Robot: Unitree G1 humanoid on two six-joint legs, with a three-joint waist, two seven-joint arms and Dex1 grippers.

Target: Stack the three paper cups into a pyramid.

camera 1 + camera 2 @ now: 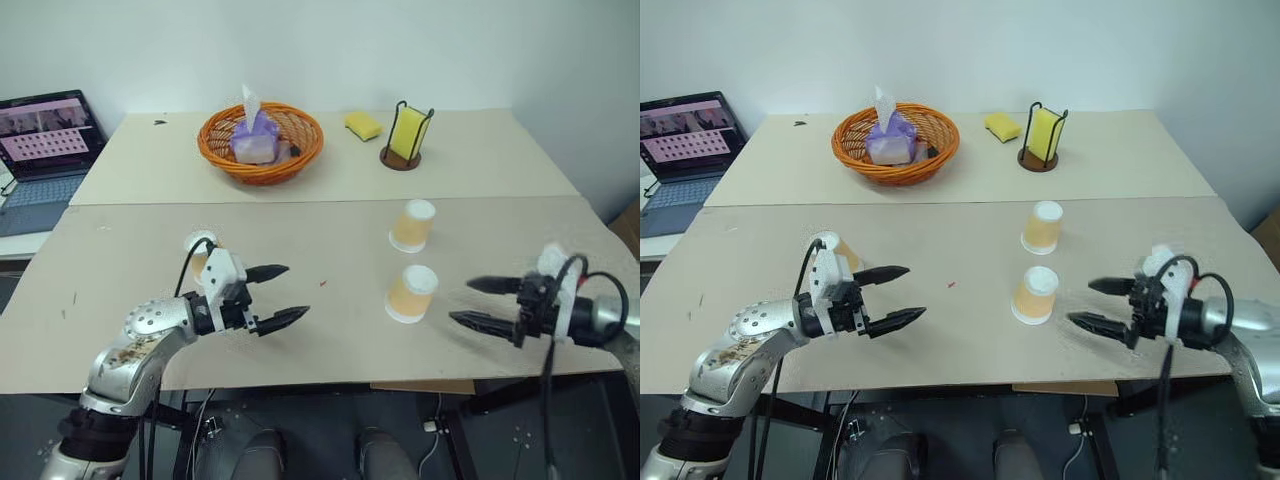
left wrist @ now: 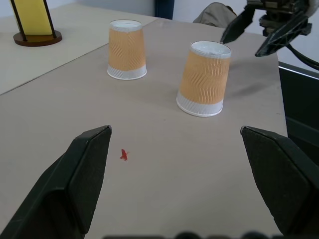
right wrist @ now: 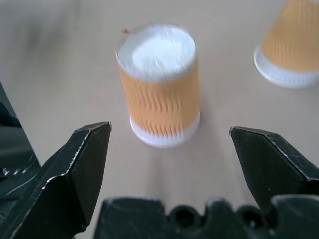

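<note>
Table (image 1: 330,330) bears two upturned cups (image 1: 412,293), a third (image 1: 201,250) seemingly behind left gripper (image 1: 278,295).

Head pair overlooks table (image 1: 330,320); wrist views low, facing cups (image 2: 205,79).

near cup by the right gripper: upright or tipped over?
Standing, but upside down: the near cup rests on its wide rim, closed base facing up, between both open grippers.

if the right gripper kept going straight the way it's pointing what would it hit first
Most likely the nearer paper cup, upside down and centred between the open right gripper's fingers in its wrist view; nothing lies between them.
</note>
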